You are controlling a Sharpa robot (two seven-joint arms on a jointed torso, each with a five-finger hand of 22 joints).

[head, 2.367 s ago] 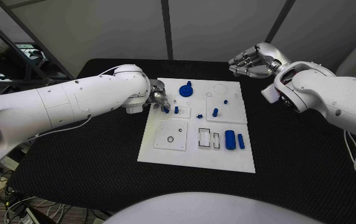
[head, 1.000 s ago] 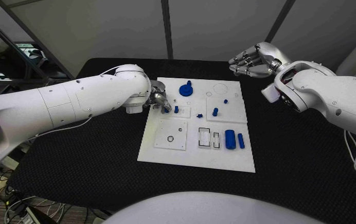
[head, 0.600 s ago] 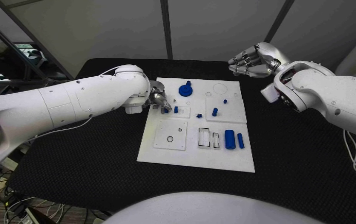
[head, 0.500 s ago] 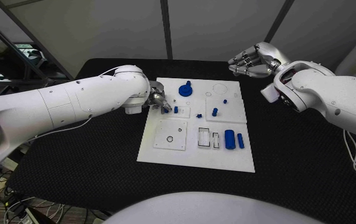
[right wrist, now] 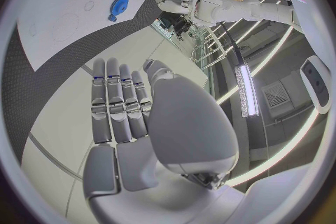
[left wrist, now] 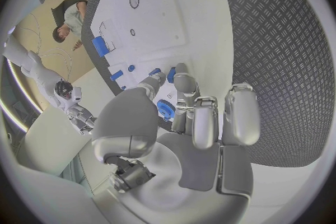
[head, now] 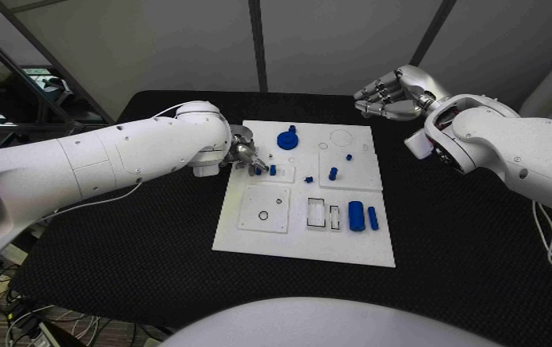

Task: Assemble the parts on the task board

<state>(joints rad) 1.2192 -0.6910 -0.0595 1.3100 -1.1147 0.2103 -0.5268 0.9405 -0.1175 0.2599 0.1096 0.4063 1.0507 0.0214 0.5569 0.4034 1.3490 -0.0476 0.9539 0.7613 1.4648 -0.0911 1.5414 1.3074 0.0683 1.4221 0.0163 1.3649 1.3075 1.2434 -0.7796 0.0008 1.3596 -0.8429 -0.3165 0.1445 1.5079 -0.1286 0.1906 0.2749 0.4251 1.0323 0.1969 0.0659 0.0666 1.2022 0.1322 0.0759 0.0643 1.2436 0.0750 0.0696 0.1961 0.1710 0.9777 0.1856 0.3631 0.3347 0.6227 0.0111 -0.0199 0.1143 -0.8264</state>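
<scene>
My silver left hand (head: 245, 155) pinches a small blue plastic peg at the white task board's (head: 301, 235) left edge; my right hand (head: 389, 96) hangs part open, empty, beyond it. No readable writing.

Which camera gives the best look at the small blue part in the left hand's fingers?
The left wrist view: the blue part sits pinched in the left hand. The head view shows just a blue speck at that hand; the right wrist view shows the hand far off.

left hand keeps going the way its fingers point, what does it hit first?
Probably the small blue peg standing on the task board, just past the left hand. The hand already pinches a small blue part. Depth is hard to judge.
</scene>
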